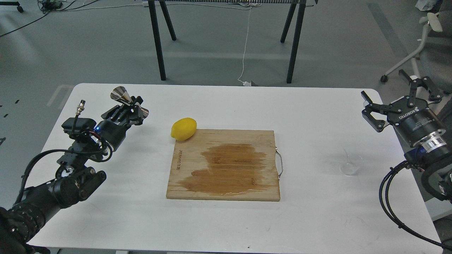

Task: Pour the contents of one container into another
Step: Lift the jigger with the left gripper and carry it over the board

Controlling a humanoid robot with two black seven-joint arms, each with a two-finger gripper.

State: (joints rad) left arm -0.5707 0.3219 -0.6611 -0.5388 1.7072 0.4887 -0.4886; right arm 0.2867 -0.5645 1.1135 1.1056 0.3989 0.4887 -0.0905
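The steel jigger (124, 100) is lifted off the table and tilted, its mouth turned to the upper left. My left gripper (131, 107) is shut on its narrow waist, above the table's left part. The clear glass cup (350, 164) stands upright on the white table (226, 106) at the right. My right gripper (395, 91) hangs open over the table's right edge, well behind the cup and apart from it.
A wooden cutting board (225, 165) with a dark wet patch lies in the middle. A yellow lemon (183, 128) rests at its far left corner. Black trestle legs (157, 38) and a white chair base (413, 53) stand on the floor beyond.
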